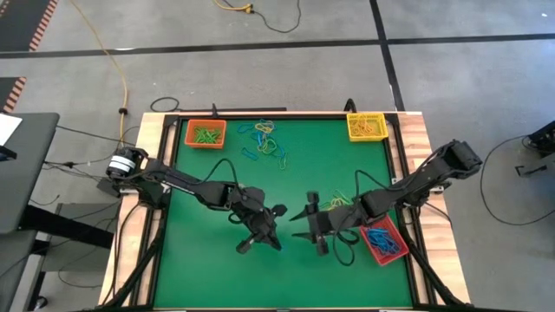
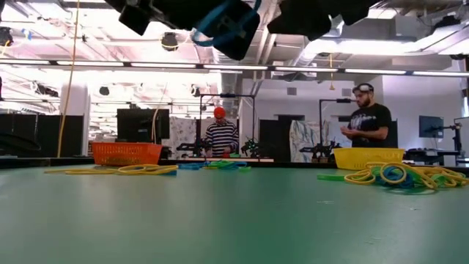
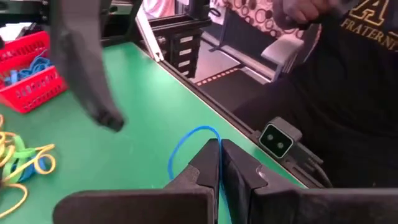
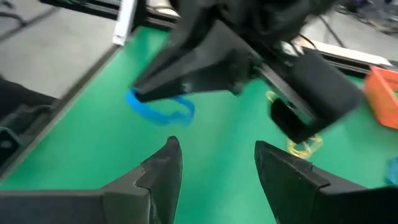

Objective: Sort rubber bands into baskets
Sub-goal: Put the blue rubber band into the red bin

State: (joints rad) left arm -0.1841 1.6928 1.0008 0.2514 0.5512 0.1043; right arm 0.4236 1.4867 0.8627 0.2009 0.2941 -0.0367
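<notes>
Low view cuts off left hand [image 2: 227, 29] pinching blue band [image 2: 209, 33].

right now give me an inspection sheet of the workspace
surface: green table with wooden side rails.
job's things: orange basket holding green bands; yellow basket holding yellow bands; red basket holding blue bands; loose mixed pile of rubber bands between the far baskets, and a smaller loose cluster by the right arm.
clutter: nothing seen.
grippers: left hand shut on a blue band, lifted near table centre; right hand open, facing it, empty.
cables: yellow cable on the floor; black arm cables over the table.
surroundings: two people stand beyond the table in the low view; another person stands close to its edge.
</notes>
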